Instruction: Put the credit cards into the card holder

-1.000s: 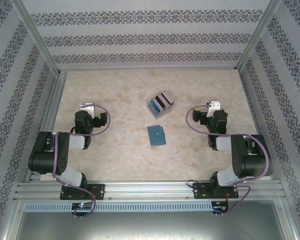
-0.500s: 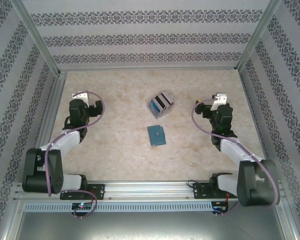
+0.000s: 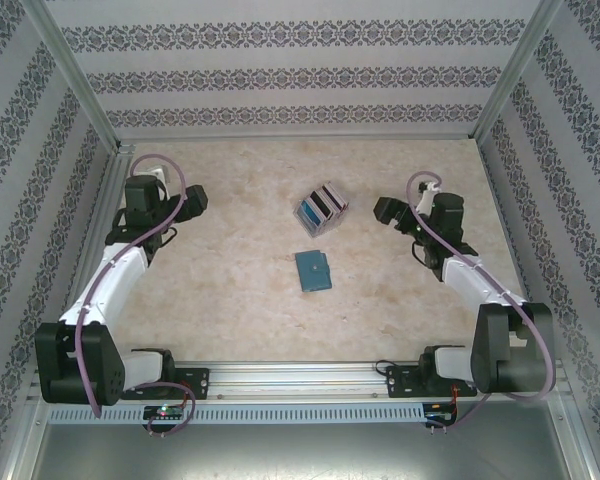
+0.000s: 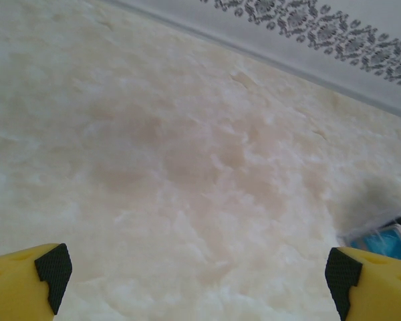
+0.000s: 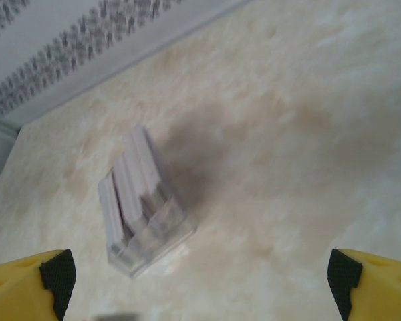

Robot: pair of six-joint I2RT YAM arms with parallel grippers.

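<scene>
Whereas both arms sat folded a second ago, each now reaches out: left gripper at 9 o'clock, right gripper at 3 o'clock of the mixed-colour plastic credit cards, which stand in a clear plastic box mid-table. Both grippers gape, empty. A teal flat square case, judged the card holder, lies at 6 o'clock. No card lifted yet.

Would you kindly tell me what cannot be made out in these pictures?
Top view: blue card too small; one or several, unclear.
Right wrist: holder blurred; its cards cannot be counted.
Left wrist: blue object cut off by the right edge.
</scene>
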